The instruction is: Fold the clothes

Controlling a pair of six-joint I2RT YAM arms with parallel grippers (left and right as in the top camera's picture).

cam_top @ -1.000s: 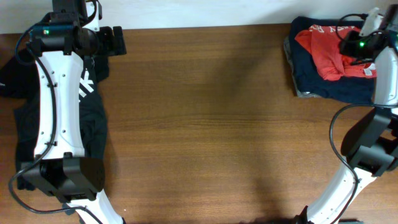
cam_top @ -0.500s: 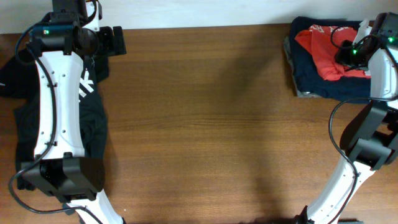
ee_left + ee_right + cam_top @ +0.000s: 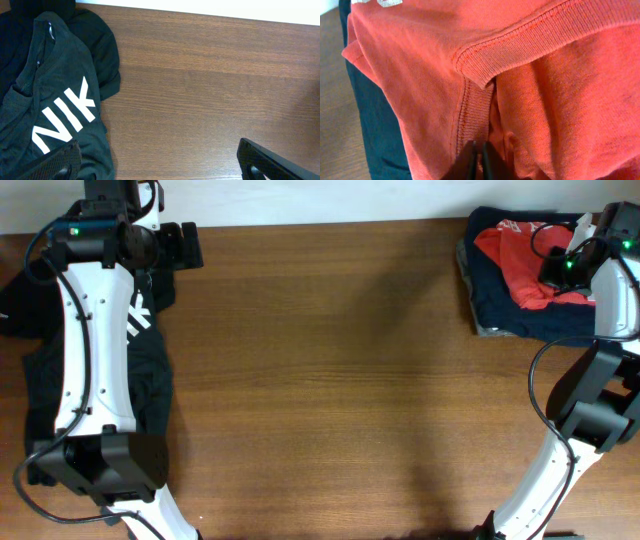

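A crumpled red shirt [image 3: 525, 265] lies on a folded navy garment [image 3: 520, 320] at the table's far right. My right gripper [image 3: 560, 272] is down on the red shirt; in the right wrist view its fingers [image 3: 481, 160] are pinched together on a fold of the red shirt [image 3: 420, 75]. A black shirt with white letters [image 3: 140, 320] lies at the far left, partly hidden under my left arm. My left gripper [image 3: 180, 246] hovers over the table beside it, open and empty [image 3: 160, 160]. The black shirt [image 3: 55, 100] fills the left of that view.
The navy garment [image 3: 370, 130] shows under the red shirt's left edge. Bare wood tabletop [image 3: 330, 380] spans the middle. The table's back edge [image 3: 330, 222] meets a white wall. More dark cloth [image 3: 15, 310] lies at the far left edge.
My right gripper moved left and down onto the red shirt and has settled there. The left arm has not moved.
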